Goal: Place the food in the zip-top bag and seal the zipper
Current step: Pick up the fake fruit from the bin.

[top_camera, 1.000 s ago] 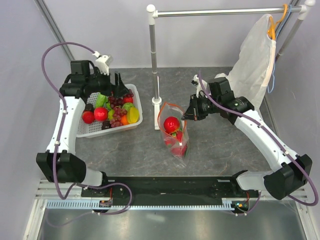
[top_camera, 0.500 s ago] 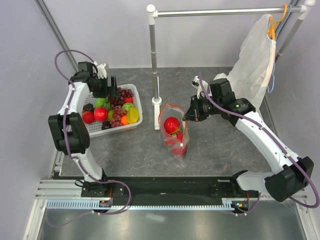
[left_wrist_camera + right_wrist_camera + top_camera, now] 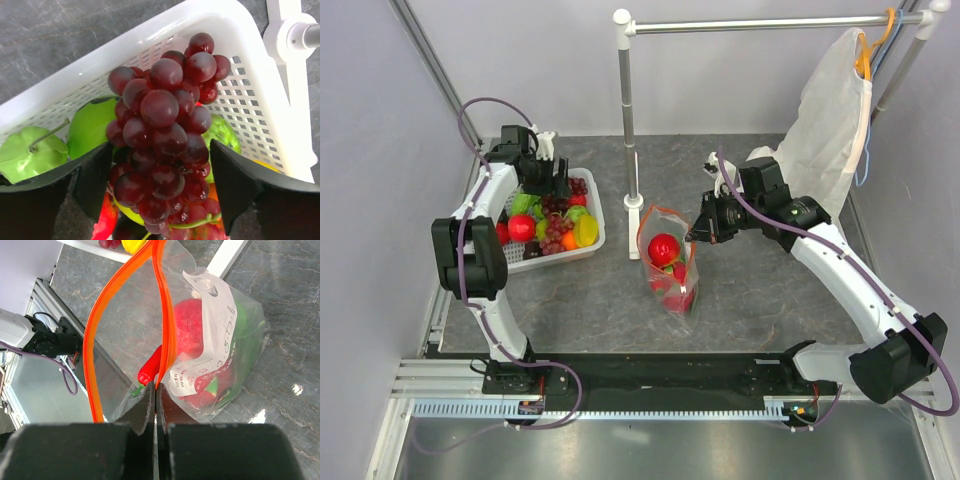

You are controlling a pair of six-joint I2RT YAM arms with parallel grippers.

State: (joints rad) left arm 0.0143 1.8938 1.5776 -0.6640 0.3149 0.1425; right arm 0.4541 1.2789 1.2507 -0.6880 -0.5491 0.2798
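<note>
Left end effector (image 3: 162, 186) spread wide over basket (image 3: 250, 65), straddling grapes (image 3: 160, 110), green fruit (image 3: 87, 132) beside, right end effector (image 3: 155, 402) clamped on zipper (image 3: 102, 310) of open bag (image 3: 682, 300) standing mid-bench (image 3: 770, 300), red apple (image 3: 663, 248) inside, rack post (image 3: 628, 100) just behind.

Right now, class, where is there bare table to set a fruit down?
Bare tabletop lies between the white basket, zip-top bag and arm bases, and right of the bag. Crowded: the basket, left gripper open around the grapes; the zipper, pinched by the right gripper.
</note>
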